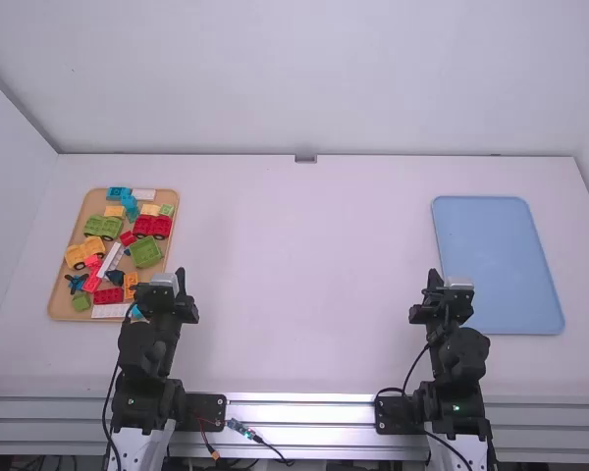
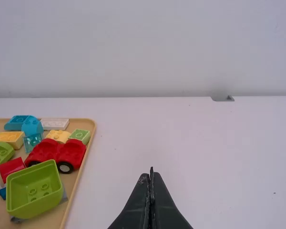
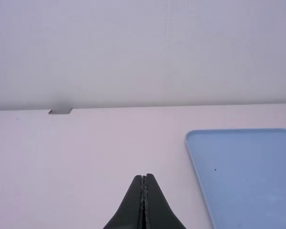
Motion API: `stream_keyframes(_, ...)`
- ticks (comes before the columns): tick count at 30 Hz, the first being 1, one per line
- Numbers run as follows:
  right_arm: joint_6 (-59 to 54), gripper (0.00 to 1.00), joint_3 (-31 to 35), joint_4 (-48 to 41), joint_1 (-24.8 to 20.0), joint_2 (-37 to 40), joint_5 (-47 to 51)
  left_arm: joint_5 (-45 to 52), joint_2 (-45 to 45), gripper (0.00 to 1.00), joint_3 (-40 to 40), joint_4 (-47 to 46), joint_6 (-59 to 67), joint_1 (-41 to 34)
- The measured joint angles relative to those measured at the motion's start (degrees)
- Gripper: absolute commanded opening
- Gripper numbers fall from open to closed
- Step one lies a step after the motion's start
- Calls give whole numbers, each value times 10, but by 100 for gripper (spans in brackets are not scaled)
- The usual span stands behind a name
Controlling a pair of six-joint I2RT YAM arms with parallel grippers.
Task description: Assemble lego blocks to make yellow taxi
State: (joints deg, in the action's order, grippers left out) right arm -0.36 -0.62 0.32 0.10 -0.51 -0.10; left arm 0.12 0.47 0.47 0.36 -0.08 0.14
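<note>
1. While no assembly has begun, as I judge it, my left gripper [image 2: 151, 174] has its fingers together, holding nothing; lower left of the high view, beside the tan tray [image 1: 55, 282].
2. Right gripper [image 3: 144, 177]: likewise together, nothing held; lower right of the high view, near the blue tray [image 1: 501, 260].
3. Taxi stock, left of the high view, loose in the tan tray: one yellow wheeled base [image 1: 84, 252]; one yellow brick [image 2: 8, 138], towards the tray's far end; one paler yellow brick [image 2: 58, 134], near the red car [image 2: 56, 155].
4. Bench [image 1: 304, 285], white, middle of the high view: a likely building place.
5. Hazard, crowding: fingers opened wide among the pieces could shove neighbours or catch the green open box [image 2: 35, 188].
6. Hazard, wheels: a base pushed off-centre may roll from my grasp, or creep as a brick is pressed on.
7. Hazard, studs: a brick gripped askew would seat crooked, or pop off under force.
8. Hazard, selection: orange and paler yellow tones lie close together; a hasty choice spoils the taxi.
</note>
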Motion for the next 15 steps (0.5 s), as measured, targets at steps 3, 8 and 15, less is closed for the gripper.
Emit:
stream_keyframes(3, 0, 1, 0, 1, 0, 0, 0, 0, 0, 0, 0, 1, 0, 0)
stream_keyframes(8, 1, 3, 0, 2, 0, -2, -1, 0, 2, 3, 0, 1, 0, 0)
stream_keyframes(15, 1, 9, -3, -2, 0, -34, -3, 0, 27, 9, 1, 2, 0, 0)
